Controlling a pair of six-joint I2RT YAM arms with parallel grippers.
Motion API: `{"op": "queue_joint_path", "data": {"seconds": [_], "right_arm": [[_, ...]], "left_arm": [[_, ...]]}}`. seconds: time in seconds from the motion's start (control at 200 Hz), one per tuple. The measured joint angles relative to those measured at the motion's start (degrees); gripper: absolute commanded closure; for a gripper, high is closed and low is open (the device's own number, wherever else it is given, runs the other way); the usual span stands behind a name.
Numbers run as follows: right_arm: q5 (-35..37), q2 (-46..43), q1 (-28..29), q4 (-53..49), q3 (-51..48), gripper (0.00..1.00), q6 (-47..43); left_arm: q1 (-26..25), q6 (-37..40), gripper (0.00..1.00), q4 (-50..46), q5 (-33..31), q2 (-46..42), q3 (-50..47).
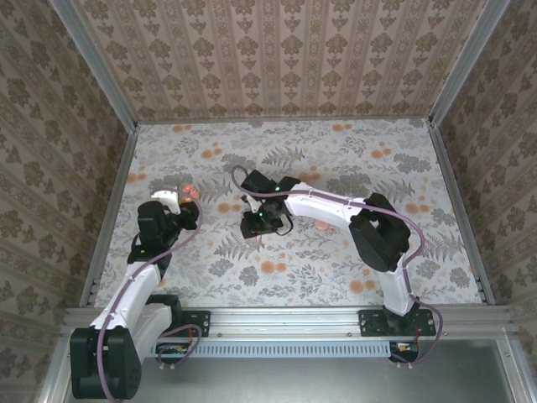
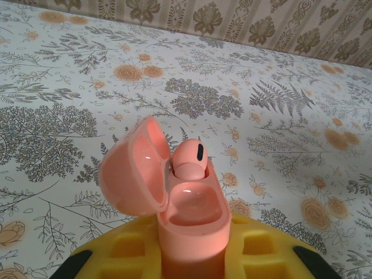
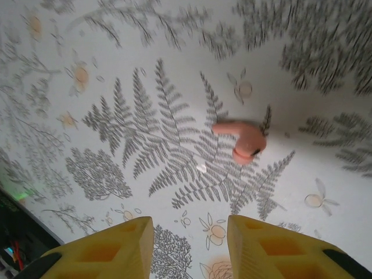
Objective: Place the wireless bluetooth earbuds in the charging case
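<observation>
Salmon-pink pieces on grey fern print

Salmon-pink charging case [image 2: 174,197] and earbud [image 3: 244,139]; yellow fingers [image 3: 192,250]; white desk [image 2: 279,145] with grey ferns, orange flowers.

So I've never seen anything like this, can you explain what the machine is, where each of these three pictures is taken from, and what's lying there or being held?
These are two robot arms bolted to a table with a floral cover. The overhead picture looks down from above and behind them. The other two come from cameras on the wrists, with yellow fingers at the bottom. The left end effector is shut on an open pink charging case, with one earbud already sitting in it. The right end effector is open above the second earbud, which lies loose on the table.
</observation>
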Motion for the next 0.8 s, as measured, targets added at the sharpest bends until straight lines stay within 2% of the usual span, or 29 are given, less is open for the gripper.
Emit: {"op": "queue_joint_path", "data": {"seconds": [0.12, 0.475, 0.8], "right_arm": [[0.0, 0.2, 1.2, 2.0, -2.9, 0.62, 2.6], [0.1, 3.0, 1.7, 7.8, -3.0, 0.62, 5.2], [1.5, 5.2, 1.4, 8.0, -3.0, 0.62, 5.1]], "left_arm": [[0.0, 0.0, 0.90, 0.0, 0.0, 0.0, 0.0], [0.0, 0.0, 0.90, 0.0, 0.2, -1.1, 0.0], [0.0, 0.0, 0.90, 0.0, 0.2, -1.2, 0.0]]}}
